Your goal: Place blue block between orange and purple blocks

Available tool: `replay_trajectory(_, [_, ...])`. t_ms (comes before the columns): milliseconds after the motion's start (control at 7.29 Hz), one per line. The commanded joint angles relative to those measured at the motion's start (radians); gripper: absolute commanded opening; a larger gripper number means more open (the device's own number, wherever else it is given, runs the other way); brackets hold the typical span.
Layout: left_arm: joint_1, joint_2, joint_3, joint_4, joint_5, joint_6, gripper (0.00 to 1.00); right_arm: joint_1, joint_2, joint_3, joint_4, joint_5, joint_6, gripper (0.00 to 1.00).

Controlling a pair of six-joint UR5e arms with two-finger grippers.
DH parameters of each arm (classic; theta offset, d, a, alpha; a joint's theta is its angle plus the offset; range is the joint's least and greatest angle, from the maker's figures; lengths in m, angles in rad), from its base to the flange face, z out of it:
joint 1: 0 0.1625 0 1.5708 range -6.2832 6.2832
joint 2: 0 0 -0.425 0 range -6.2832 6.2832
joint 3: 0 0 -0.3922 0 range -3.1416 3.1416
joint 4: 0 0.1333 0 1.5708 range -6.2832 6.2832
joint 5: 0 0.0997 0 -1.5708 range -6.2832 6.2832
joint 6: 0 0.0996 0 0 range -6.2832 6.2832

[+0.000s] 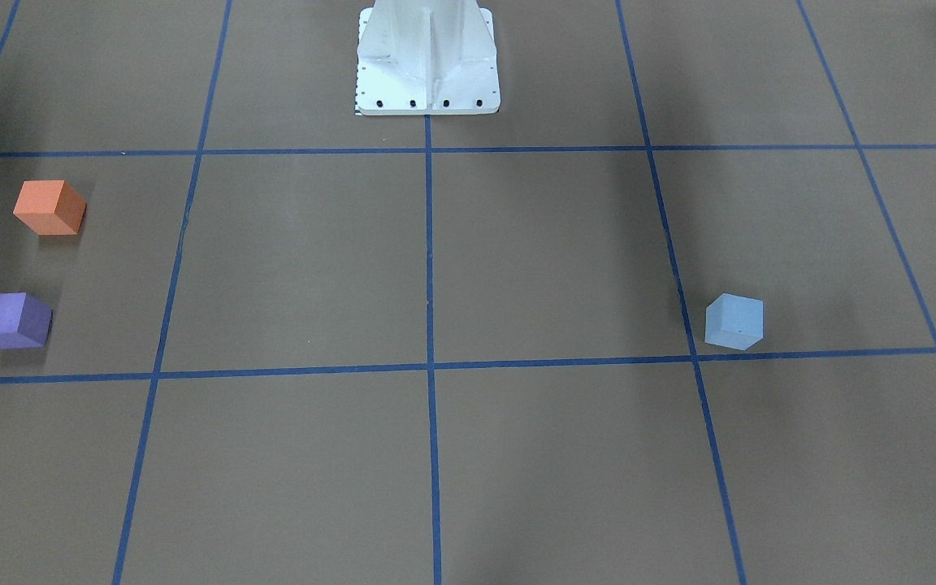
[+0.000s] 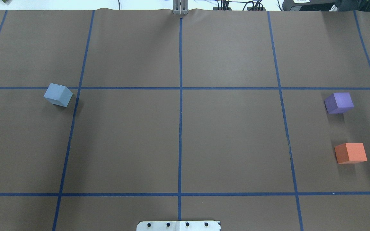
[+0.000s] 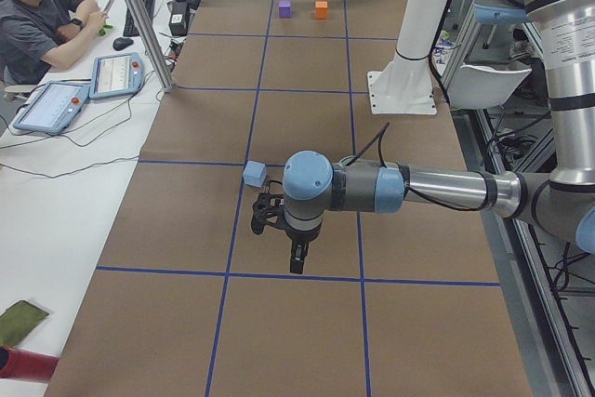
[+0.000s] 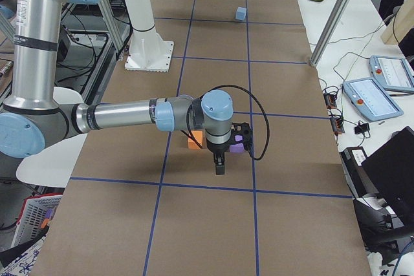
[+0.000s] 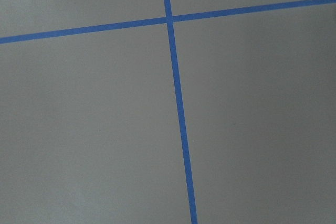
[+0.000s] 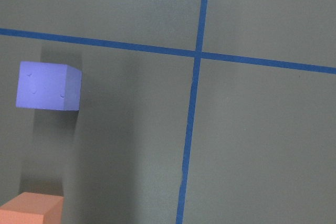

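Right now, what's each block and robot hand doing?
blue block: resting on table, far from the others
orange block: resting on table, apart from purple
purple block: resting on table, untouched
left gripper: above table, open or shut unclear
right gripper: above table, open or shut unclear

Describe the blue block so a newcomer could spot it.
On the brown table gridded with blue tape, look at the robot's left side. The blue block sits alone by a tape crossing; the purple block and orange block sit together on the far side.
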Motion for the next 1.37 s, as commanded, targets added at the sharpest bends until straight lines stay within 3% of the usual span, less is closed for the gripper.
replay_trajectory(0, [0.0, 0.0, -0.002, 0.0, 0.0, 0.004, 1.0, 0.0, 0.002, 0.0, 0.0, 0.0, 0.0, 1.0])
replay_trajectory(548, [0.002, -0.055, 0.0, -0.036, 0.0, 0.0, 1.0, -0.026, 0.023, 0.002, 0.0, 0.003, 0.04, 1.0])
replay_trajectory(823, [0.006, -0.124, 0.062, -0.2, -0.003, -0.003, 1.0, -0.044, 0.04, 0.0, 0.0, 0.003, 0.052, 1.0])
replay_trajectory(960, [0.008, -0.159, 0.092, -0.218, -0.014, -0.027, 1.0, -0.052, 0.051, 0.0, 0.0, 0.003, 0.063, 1.0])
replay_trajectory(1234, [0.084, -0.176, 0.106, -0.335, -0.014, -0.141, 1.0, -0.06, 0.052, 0.0, 0.0, 0.003, 0.068, 1.0])
